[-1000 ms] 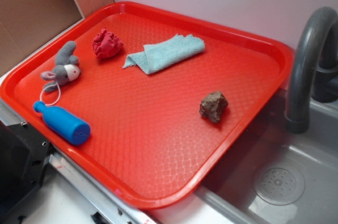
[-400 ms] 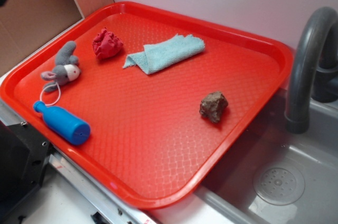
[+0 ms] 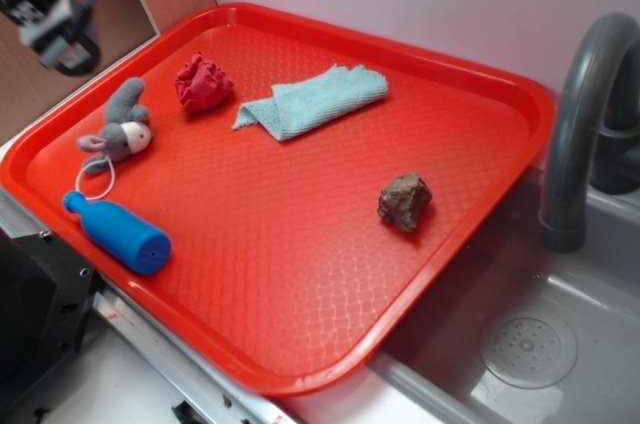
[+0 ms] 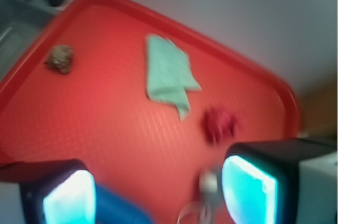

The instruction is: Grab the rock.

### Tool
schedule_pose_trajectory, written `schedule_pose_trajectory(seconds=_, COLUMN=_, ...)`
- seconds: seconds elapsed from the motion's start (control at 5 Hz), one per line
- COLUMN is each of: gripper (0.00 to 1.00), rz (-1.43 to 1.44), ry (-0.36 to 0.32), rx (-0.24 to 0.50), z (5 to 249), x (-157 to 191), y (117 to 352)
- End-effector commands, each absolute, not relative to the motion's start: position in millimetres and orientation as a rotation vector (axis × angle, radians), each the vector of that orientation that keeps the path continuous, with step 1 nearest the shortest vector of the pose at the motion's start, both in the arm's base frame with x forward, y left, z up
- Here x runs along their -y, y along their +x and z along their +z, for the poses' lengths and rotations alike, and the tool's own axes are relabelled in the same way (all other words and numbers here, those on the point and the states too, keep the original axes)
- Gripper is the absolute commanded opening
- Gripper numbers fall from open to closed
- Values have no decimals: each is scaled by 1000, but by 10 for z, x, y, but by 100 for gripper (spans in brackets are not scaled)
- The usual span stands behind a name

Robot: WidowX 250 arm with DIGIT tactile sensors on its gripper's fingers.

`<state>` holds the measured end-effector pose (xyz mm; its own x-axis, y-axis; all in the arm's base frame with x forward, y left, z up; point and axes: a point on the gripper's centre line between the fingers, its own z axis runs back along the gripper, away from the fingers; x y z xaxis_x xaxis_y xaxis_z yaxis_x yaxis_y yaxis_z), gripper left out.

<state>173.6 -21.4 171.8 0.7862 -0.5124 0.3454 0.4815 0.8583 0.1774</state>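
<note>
Tray (image 3: pixel 300 274): red, textured; fills most of the exterior view, its right edge overhanging the sink (image 3: pixel 560 344). Holds everything below.
Sink: grey, right of tray; dark faucet (image 3: pixel 580 124) arches up just past the tray's right rim.
Cloth (image 3: pixel 312 100): pale teal, folded, far middle of tray. Well apart from the rock.
Bottle (image 3: pixel 120 232): blue, on its side near the tray's front-left rim.
Gripper (image 4: pixel 158 195): high over the tray's left end, top-left corner in exterior view. Wrist view shows two fingers spread wide with nothing between them, so released and empty.
Mouse toy (image 3: pixel 118 132): grey plush, left side, just beyond the bottle.
Red ball (image 3: pixel 203 82): ruffled fabric, far left. Not the target; similar bulk, so go by colour.
Rock (image 3: pixel 404 201): dark brown-grey lump, alone on bare tray toward the right rim, nearest the faucet. In wrist view, upper left (image 4: pixel 61 58).
Step in hand: approach, judged barely begun; rock lies across the tray from the gripper.
Doing it well: cross high above the toys, centre over the rock, keep fingers spread, descend straight, straddle the widest faces. Angular stone may twist as they close. Mind the faucet.
</note>
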Motion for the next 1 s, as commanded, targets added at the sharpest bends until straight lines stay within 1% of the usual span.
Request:
schedule_pose_trajectory(seconds=0.0, gripper=100, rz=-1021, ry=43, rx=563, z=1389, x=731, y=2270)
schedule_pose_trajectory(seconds=0.2, gripper=100, rz=-1249, ry=-77, rx=595, z=1170, x=1107, y=2389)
schedule_pose_trajectory(seconds=0.4, gripper=100, rz=-1406, ry=-125, rx=535, z=1007, x=1312, y=2427)
schedule_pose_trajectory(seconds=0.6, gripper=100, rz=-1489, ry=-153, rx=462, z=781, x=1551, y=2482)
schedule_pose_trajectory(seconds=0.8, gripper=100, rz=-1527, ry=-163, rx=395, z=617, x=1697, y=2516)
